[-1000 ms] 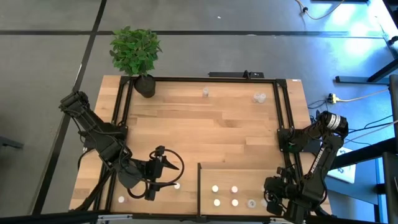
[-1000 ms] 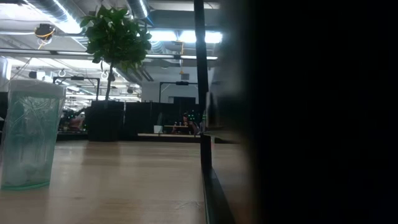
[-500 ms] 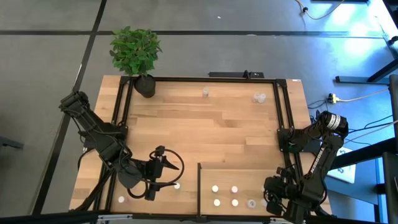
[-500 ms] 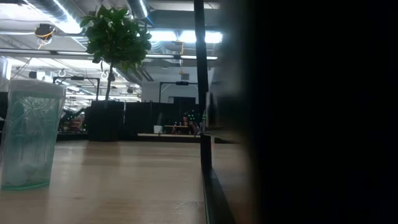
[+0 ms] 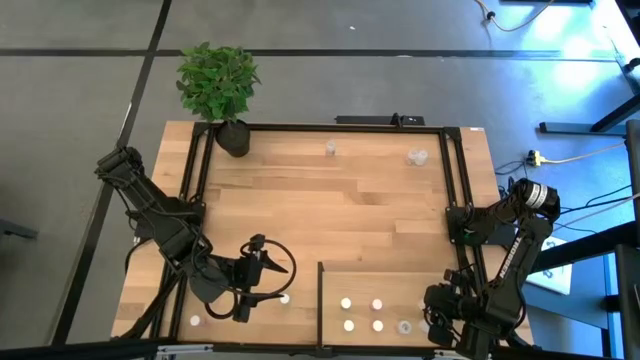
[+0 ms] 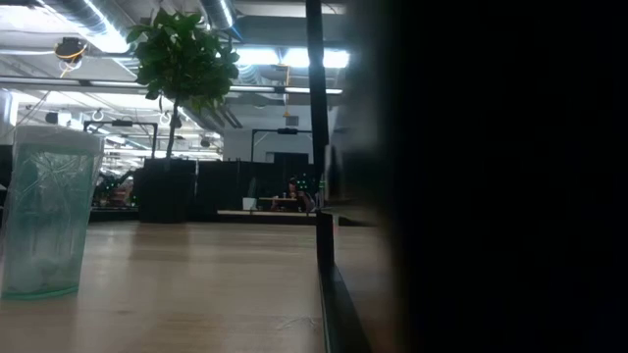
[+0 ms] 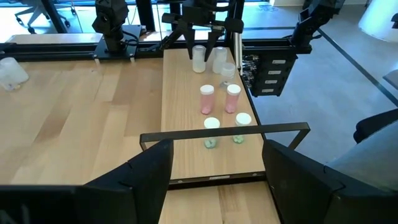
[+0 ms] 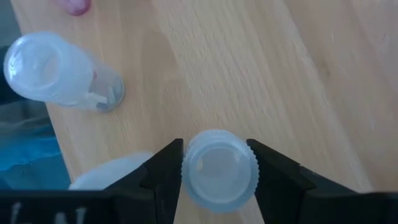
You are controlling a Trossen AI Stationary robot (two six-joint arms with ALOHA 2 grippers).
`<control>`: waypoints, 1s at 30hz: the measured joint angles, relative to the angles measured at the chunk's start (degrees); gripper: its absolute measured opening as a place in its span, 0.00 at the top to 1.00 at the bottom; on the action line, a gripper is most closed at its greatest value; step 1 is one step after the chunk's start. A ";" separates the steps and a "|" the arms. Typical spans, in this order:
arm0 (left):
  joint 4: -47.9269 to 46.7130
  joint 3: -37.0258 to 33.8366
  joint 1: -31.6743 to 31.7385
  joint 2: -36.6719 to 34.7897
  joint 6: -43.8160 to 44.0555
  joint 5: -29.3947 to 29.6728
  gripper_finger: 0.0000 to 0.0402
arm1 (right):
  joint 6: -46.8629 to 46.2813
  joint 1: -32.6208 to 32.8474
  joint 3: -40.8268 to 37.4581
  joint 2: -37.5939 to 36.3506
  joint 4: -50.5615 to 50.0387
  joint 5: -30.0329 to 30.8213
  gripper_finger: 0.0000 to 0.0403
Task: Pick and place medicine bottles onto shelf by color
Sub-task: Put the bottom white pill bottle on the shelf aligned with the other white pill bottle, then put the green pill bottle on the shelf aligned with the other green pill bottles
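A planked wooden table [image 5: 330,200] inside a black frame, a potted plant [image 5: 220,85] at its far corner, grey floor around. The pale shelf [image 5: 385,290] at the near edge carries small medicine bottles [image 7: 217,99]. The right gripper [image 8: 217,168] has its fingers against both sides of a translucent-capped bottle [image 8: 219,169] there. The left gripper [image 7: 214,168] hangs beside the shelf, fingers wide apart, empty.

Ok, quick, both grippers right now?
Left gripper: open, holding nothing.
Right gripper: fingers around a clear bottle on the shelf; grip unclear.
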State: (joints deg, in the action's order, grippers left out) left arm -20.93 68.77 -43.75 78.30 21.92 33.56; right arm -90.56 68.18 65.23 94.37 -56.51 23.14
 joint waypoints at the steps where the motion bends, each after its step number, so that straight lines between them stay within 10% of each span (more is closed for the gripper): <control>1: 0.00 0.00 0.00 0.00 0.02 0.00 0.40 | -0.02 0.00 0.00 0.00 0.00 -0.07 0.58; 30: 0.00 0.00 0.00 0.00 0.02 0.00 0.40 | 0.61 0.00 0.00 -0.87 0.03 -0.90 0.43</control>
State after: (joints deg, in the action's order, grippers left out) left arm -20.93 68.77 -43.75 78.30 21.93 33.56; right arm -89.96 68.18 65.23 93.50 -56.48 22.24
